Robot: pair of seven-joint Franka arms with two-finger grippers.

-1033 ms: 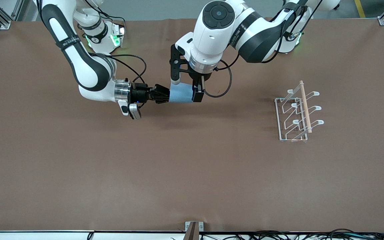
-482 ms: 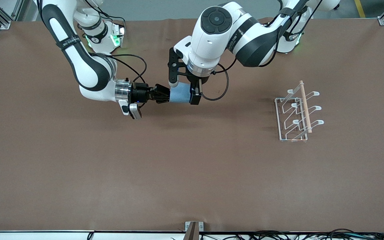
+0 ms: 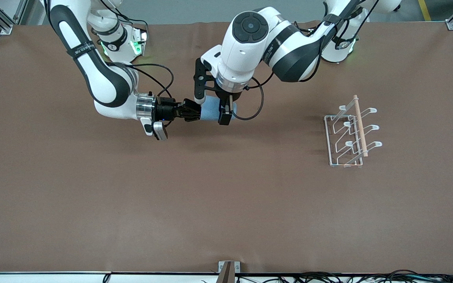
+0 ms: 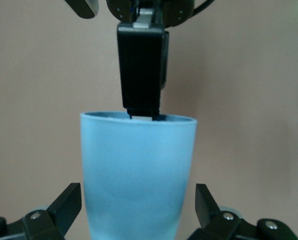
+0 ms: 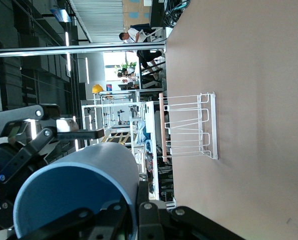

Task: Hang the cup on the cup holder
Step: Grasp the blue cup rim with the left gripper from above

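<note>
A: Light-blue cup [image 3: 209, 113] hangs above the brown desk [image 3: 226, 204] in the front view, the right end effector [image 3: 196, 114] pinching its rim. The left end effector [image 3: 212, 107] is around the body. White cup holder [image 3: 350, 133] stands well apart, toward the left arm's end.

B: Left wrist view: the cup [image 4: 137, 175] is between spread fingers [image 4: 64, 206], not touched.

A: Right wrist view: the rim is gripped, and the cup [image 5: 78, 187] does not hide the holder [image 5: 189, 126].
</note>
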